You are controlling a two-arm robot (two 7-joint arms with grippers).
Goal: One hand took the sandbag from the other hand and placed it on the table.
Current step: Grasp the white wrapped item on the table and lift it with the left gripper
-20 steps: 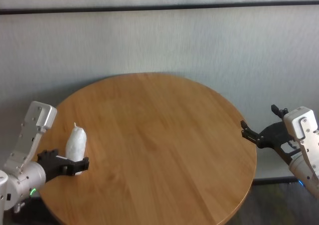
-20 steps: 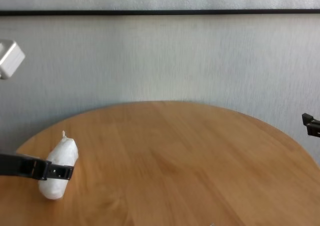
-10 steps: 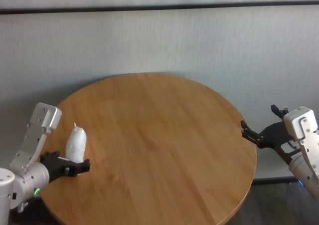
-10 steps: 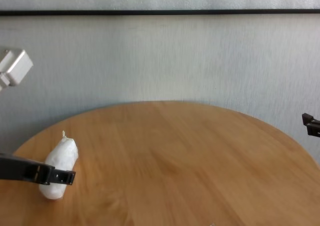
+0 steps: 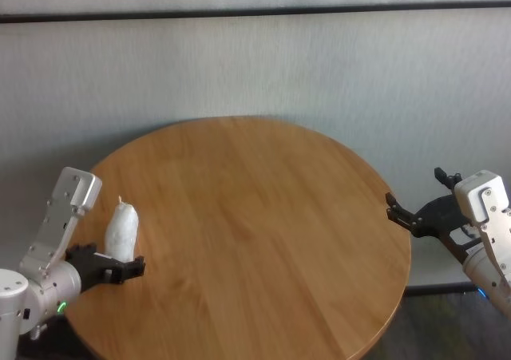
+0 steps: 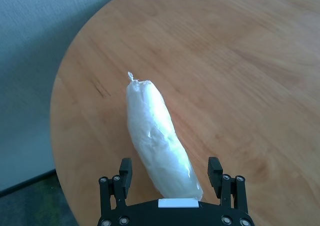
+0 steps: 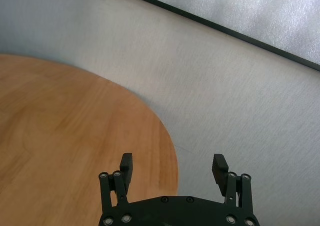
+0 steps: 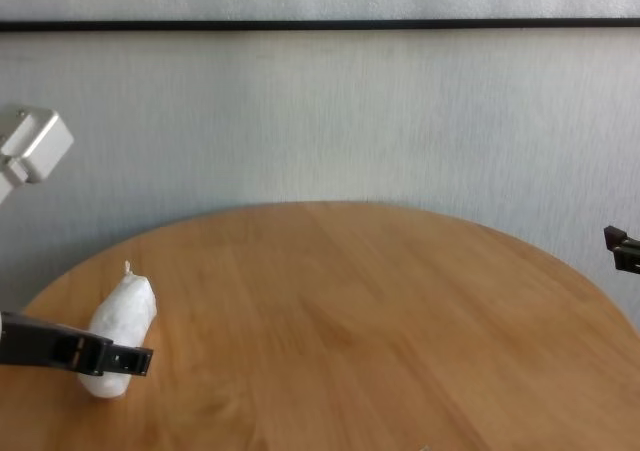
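Observation:
The white sandbag (image 5: pixel 122 231) lies on the round wooden table (image 5: pixel 255 216) near its left edge, with its twisted tip pointing away from me. My left gripper (image 5: pixel 126 267), the one with the green ring, is open. In the left wrist view its fingers (image 6: pixel 125 168) stand either side of the sandbag's (image 6: pixel 157 141) near end, with gaps between them and the bag. In the chest view one finger (image 8: pixel 128 357) crosses in front of the sandbag (image 8: pixel 120 321). My right gripper (image 5: pixel 413 187), with the blue ring, is open and empty off the table's right edge.
A grey wall with a dark horizontal strip (image 5: pixel 255 10) stands behind the table. The right wrist view shows the table's rim (image 7: pixel 167 136) and the open right gripper (image 7: pixel 172 163). Of the right gripper, only a finger (image 8: pixel 620 248) shows in the chest view.
My left gripper has drawn back a little toward the sandbag's near end, while the sandbag stays in place on the table. The right arm has not moved.

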